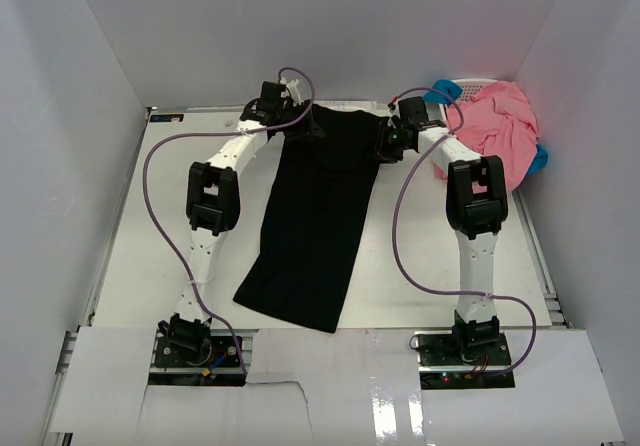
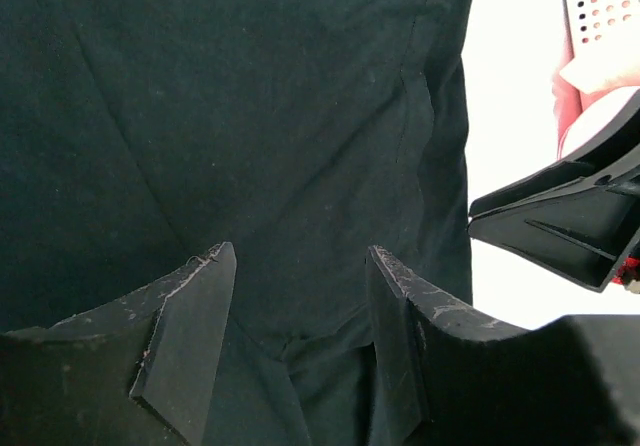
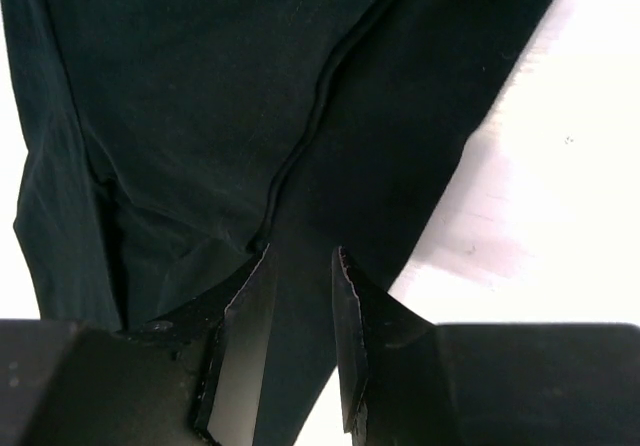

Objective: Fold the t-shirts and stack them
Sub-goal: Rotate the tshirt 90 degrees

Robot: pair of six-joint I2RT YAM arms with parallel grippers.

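The black t-shirt (image 1: pixel 315 226) lies on the table as a long narrow strip running from the back down to the front middle. My left gripper (image 1: pixel 300 126) is over its far left corner. In the left wrist view it (image 2: pixel 300 251) stands open, wide apart, with black cloth (image 2: pixel 250 116) and a crease below the fingers. My right gripper (image 1: pixel 385 146) is at the strip's far right edge. In the right wrist view its fingers (image 3: pixel 300 251) stand a little apart over the black cloth (image 3: pixel 200 86) beside a seam. Salmon-pink t-shirts (image 1: pixel 495 126) are heaped at the back right.
The pink heap sits in a white lattice basket (image 1: pixel 478 84) with blue bits (image 1: pixel 445 90) at its sides. The white table (image 1: pixel 160 226) is walled in by white panels left, back and right. My right gripper's fingers (image 2: pixel 560 216) show at the edge of the left wrist view.
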